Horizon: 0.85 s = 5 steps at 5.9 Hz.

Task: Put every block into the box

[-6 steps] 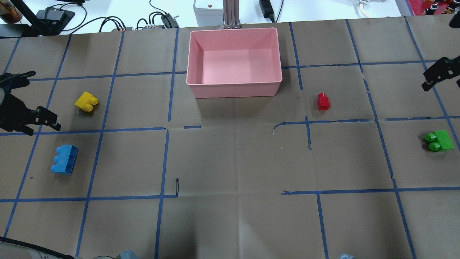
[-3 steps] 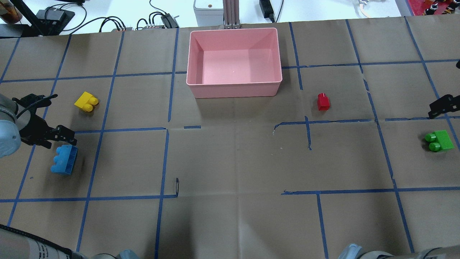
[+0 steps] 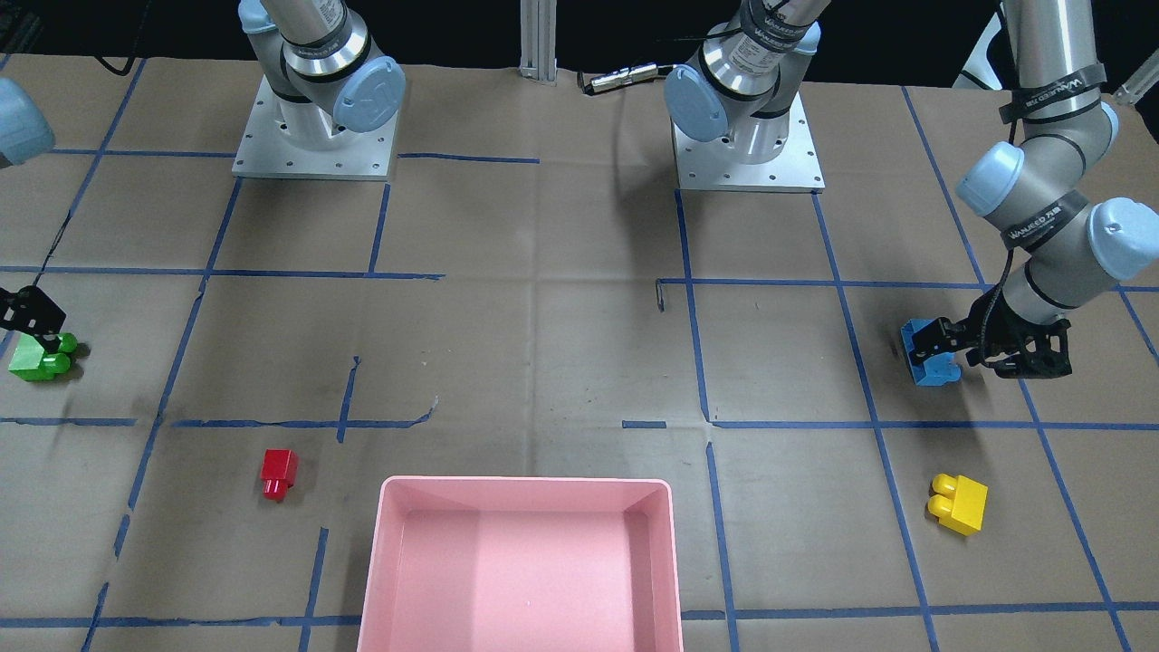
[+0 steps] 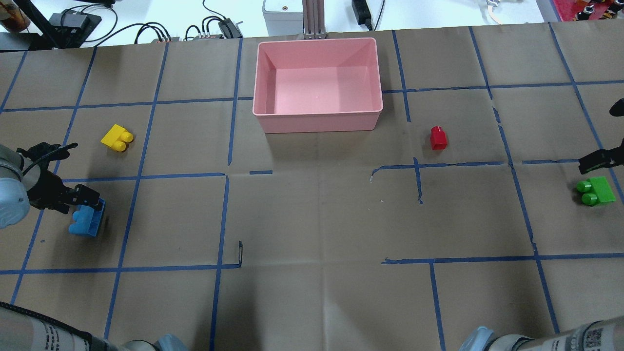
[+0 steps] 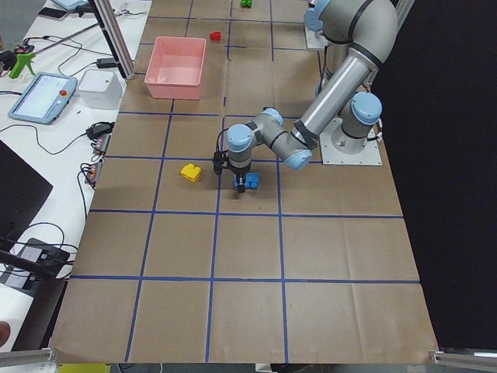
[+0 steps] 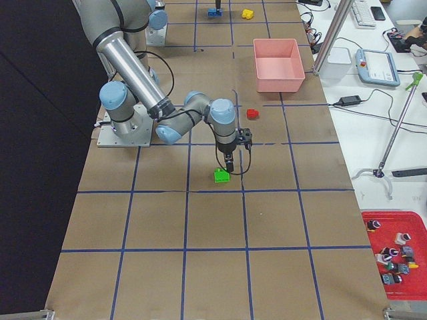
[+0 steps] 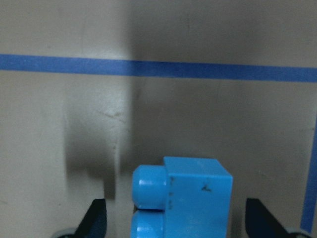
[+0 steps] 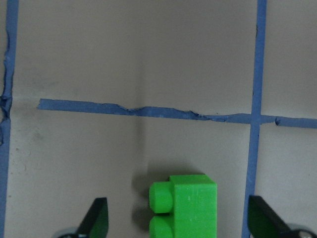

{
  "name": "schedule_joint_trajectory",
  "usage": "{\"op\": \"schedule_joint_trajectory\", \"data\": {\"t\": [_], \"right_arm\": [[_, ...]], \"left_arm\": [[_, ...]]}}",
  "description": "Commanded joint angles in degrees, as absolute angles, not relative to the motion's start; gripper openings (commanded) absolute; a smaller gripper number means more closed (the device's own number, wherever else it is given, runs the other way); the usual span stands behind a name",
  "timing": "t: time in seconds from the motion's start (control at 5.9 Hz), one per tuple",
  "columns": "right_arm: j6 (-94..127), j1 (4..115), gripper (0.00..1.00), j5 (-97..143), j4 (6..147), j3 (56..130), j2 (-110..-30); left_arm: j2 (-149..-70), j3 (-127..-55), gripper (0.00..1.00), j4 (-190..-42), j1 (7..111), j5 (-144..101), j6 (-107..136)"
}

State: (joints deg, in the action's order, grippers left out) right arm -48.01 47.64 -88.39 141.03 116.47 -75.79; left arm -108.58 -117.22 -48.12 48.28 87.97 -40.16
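The blue three-stud brick (image 4: pixel 87 220) lies on its side at the left. My left gripper (image 4: pixel 82 204) is open and low over it, and the brick (image 7: pixel 183 198) sits between the two fingers (image 7: pixel 95 218). The green brick (image 4: pixel 595 190) lies at the far right, with my open right gripper (image 4: pixel 598 163) above it. In the right wrist view the brick (image 8: pixel 185 206) lies between the fingers (image 8: pixel 96 218). The yellow brick (image 4: pixel 117 138) and the red brick (image 4: pixel 438 138) lie alone on the table. The pink box (image 4: pixel 317 122) stands empty at the far middle.
Brown paper with a blue tape grid (image 4: pixel 224 175) covers the table. Cables and grey devices (image 4: pixel 282 12) lie beyond the far edge. The two arm bases (image 3: pixel 312 145) stand on the robot's side.
My left gripper has moved nearer and down over the blue brick. My right gripper has moved nearer, to just above the green brick. No brick has moved.
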Motion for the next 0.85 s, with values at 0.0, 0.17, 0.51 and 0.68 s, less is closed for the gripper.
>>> {"op": "schedule_joint_trajectory", "data": {"t": [0.0, 0.17, 0.51, 0.68], "right_arm": [[-51.58, 47.37, 1.0, -88.42, 144.75, 116.89, -73.83], [-52.81, 47.37, 1.0, -88.5, 144.84, 116.98, -73.65], [-52.91, 44.66, 1.0, -88.42, 145.37, 117.86, -71.2], [-52.91, 44.65, 1.0, -88.42, 145.46, 118.04, -71.02]], "left_arm": [[-108.89, -117.33, 0.99, -48.08, 47.72, 87.54, -40.43], [-109.42, -117.33, 0.98, -47.99, 47.9, 87.37, -40.34], [-109.86, -117.25, 0.73, -47.99, 48.08, 87.19, -40.25], [-109.86, -117.16, 0.6, -47.99, 48.08, 87.27, -40.17]]}}
